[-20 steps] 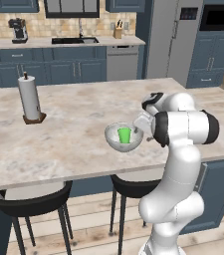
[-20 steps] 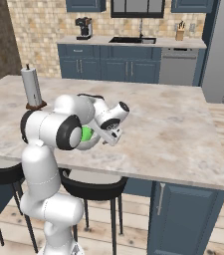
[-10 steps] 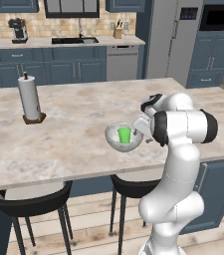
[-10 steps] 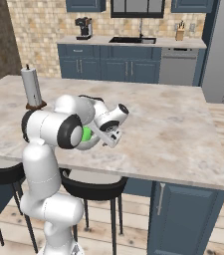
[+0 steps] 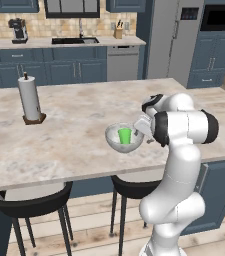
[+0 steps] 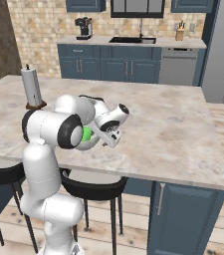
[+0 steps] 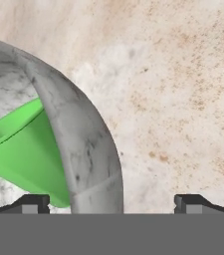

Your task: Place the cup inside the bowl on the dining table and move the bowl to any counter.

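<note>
Gripper: my gripper (image 7: 111, 203) stands wide, released; one finger tip (image 7: 31, 203) sits inside the bowl, the other outside, so the rim runs between them. I cannot tell if either tip touches the wall. Nothing is clamped.
Hand position: low at the bowl's right side as the left base view has it, wrist (image 5: 150, 125) tucked close against the rim.
Bowl: the bowl (image 5: 124, 138) stands upright on the dining table (image 5: 74, 145), toward the near edge, in front of my arm. In the hand view its grey speckled wall (image 7: 83, 149) curves up from the bottom, thick and close.
Cup: the cup (image 5: 125, 135) is inside the bowl, bright green. From the left base view it looks about upright; from the hand view its side (image 7: 24, 154) slants across the bowl's interior, but that camera is rolled.
Right base view: my upper arm covers most of the bowl; a green patch of cup (image 6: 86, 133) shows beside the elbow.
Table: a paper towel roll (image 5: 29, 98) on its stand sits far left, well apart from the bowl.
Stools: two black stools (image 5: 31, 205) under the near edge.
Counter: the counter (image 5: 64, 42) runs along the far wall over blue cabinets, with sink and coffee machine (image 5: 18, 29).
</note>
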Controlling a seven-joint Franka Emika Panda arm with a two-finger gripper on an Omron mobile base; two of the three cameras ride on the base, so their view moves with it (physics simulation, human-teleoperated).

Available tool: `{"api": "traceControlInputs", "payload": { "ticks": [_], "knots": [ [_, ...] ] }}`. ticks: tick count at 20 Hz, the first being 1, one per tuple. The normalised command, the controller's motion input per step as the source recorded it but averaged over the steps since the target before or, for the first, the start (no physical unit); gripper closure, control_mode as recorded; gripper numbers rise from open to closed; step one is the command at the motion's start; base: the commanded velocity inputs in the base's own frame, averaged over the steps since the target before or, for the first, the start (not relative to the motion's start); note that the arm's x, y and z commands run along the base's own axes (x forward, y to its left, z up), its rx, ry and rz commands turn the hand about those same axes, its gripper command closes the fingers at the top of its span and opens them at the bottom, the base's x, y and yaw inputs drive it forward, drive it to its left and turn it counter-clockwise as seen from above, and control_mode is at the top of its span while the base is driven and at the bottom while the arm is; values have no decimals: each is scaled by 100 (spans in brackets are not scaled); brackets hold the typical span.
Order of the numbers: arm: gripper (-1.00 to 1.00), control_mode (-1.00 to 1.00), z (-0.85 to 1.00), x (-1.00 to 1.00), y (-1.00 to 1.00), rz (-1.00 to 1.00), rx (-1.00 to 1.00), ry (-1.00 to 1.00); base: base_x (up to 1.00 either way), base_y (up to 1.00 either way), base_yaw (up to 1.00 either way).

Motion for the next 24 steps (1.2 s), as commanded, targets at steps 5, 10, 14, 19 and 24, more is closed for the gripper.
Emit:
{"api": "traceControlInputs", "payload": {
  "ticks": [5, 10, 14, 19, 24],
  "knots": [
    [100, -100, 0, 0, 0, 0, 0, 0, 0, 0, 0],
    [100, -100, 0, 0, 0, 0, 0, 0, 0, 0, 0],
    [100, -100, 0, 0, 3, 0, 0, 0, 0, 0, 0],
    [100, -100, 3, 0, 1, 0, 0, 2, 0, 0, 0],
    [100, -100, 19, 0, 0, 0, 0, 0, 0, 0, 0]
  ]
}}
